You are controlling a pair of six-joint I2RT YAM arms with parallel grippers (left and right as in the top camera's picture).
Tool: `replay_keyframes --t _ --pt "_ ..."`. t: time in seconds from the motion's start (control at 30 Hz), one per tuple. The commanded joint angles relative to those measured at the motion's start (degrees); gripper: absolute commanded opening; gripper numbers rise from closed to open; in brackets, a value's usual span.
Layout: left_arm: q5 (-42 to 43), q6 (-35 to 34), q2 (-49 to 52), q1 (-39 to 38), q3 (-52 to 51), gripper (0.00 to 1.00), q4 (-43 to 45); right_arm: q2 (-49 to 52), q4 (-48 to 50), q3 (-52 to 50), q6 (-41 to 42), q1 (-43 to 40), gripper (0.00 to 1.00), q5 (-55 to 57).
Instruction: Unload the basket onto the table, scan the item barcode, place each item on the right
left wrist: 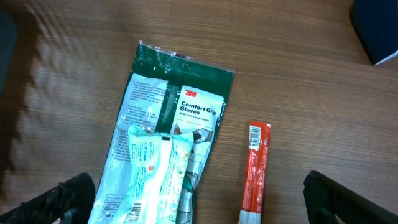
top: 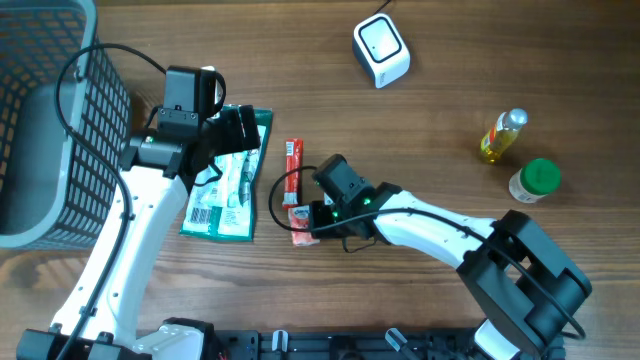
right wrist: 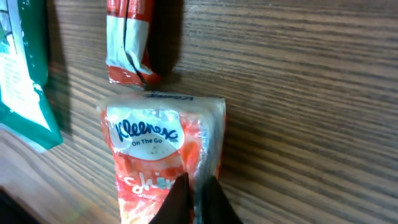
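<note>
- The red-and-white plastic tissue pack (right wrist: 161,143) reads "Kleenex On The Go". It lies flat on the wooden worktop (top: 450,90), just right of the lower corner of the dark green flat glove packet (left wrist: 180,93).
- The glove packet reads "3M Comfort Grip Gloves".
- The right fingers (right wrist: 177,199) are pressed together, tips on the tissue pack's wrapper; whether they pinch the film I cannot tell.
- The left fingers (left wrist: 68,199) stand wide apart above the glove packet, holding nothing.
- A red narrow stick sachet (left wrist: 255,168) lies right of the glove packet, its end a sliver from the tissue pack's edge.
- A white boxy scanner (top: 381,50) sits well apart, up and right of the glove packet, with bare wood between them.
</note>
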Motion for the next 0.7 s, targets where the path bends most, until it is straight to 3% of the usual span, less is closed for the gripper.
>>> replay_keyframes --t 0.0,0.13,0.33,0.67 --pt "0.5 0.1 0.1 0.4 0.2 1.0 0.2 1.2 -2.0 -0.9 0.4 -1.8 0.04 -0.4" --pt "0.5 0.1 0.1 0.4 0.2 1.0 0.2 -2.6 -4.9 -0.9 -1.6 -5.3 0.04 -2.4" --pt "0.5 0.1 0.1 0.4 0.2 1.0 0.2 -10.2 -4.9 -0.9 -10.8 -10.7 0.04 -15.2" --pt "0.5 0.1 0.1 0.4 0.2 1.0 0.2 -20.8 -4.8 -0.9 -14.9 -18.1 0.04 -33.2"
